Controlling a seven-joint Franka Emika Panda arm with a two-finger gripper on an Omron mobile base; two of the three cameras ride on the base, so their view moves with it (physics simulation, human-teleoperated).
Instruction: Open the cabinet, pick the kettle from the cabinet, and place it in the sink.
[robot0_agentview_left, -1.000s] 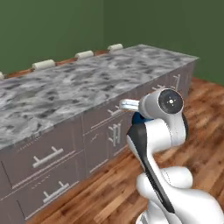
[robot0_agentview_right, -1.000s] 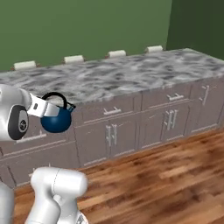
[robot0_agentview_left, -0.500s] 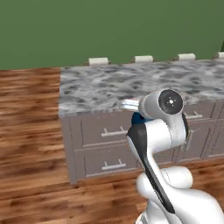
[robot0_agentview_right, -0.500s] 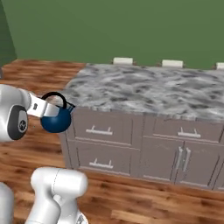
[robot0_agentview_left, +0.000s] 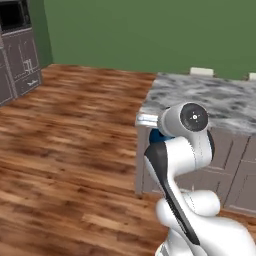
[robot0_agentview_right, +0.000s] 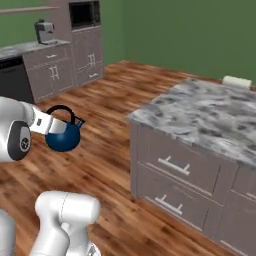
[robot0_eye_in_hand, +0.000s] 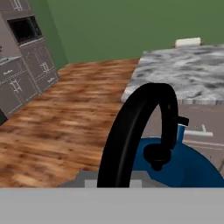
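Currently mid-carry: fingers (robot0_agentview_right: 50, 123) pinch the kettle (robot0_agentview_right: 63, 137) by its handle, above the floor (robot0_agentview_right: 110, 125). Next: find the sink, lower it in.

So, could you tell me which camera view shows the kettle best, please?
The right base view: the whole blue kettle hangs clear against the floor. The hand view crops it to handle, knob and upper body; the left base view gives a blue sliver behind the arm.

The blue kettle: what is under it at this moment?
Under the kettle is only the bare wooden floor; it hangs in the air from the gripper, beside the marble-topped island. The floor directly below the kettle is clear of the robot's white body.
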